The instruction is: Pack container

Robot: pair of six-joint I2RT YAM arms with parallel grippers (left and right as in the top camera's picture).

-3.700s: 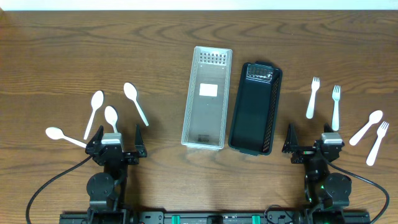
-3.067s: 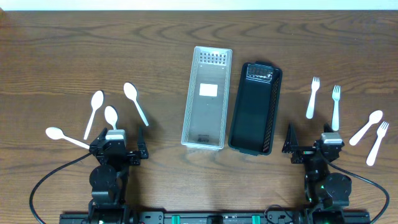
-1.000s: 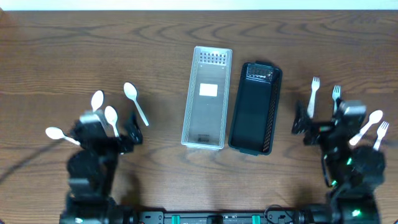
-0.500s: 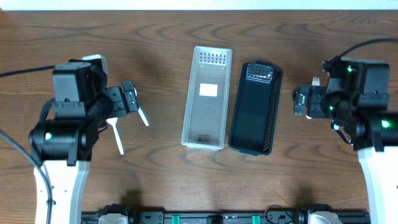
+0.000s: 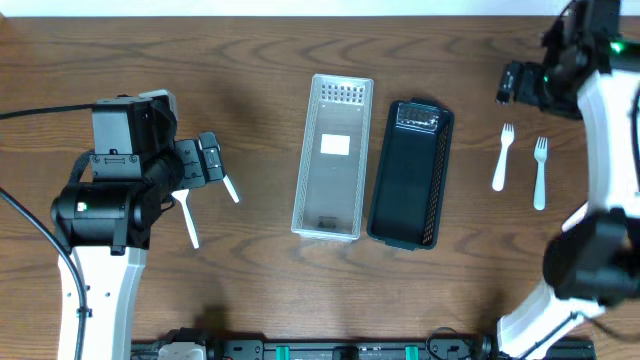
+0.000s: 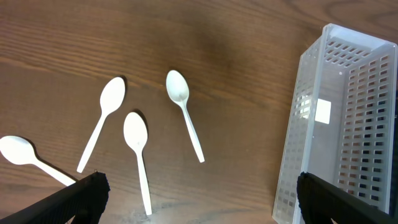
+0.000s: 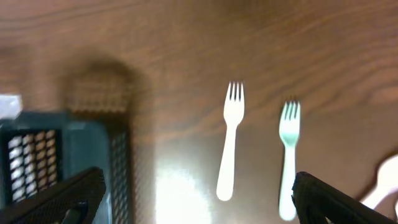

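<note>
A: Looking for the spoons [image 6: 185, 118]?
B: Flat ahead, between the left gripper [image 6: 199, 198]'s wide-open, empty fingers. The forks [image 7: 229, 149] lie the same for the right gripper [image 7: 199, 198], also wide apart, empty. Light, slippery plastic, probably; pinch across the handle.

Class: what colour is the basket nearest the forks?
Black; the basket shows best in the overhead view.
</note>
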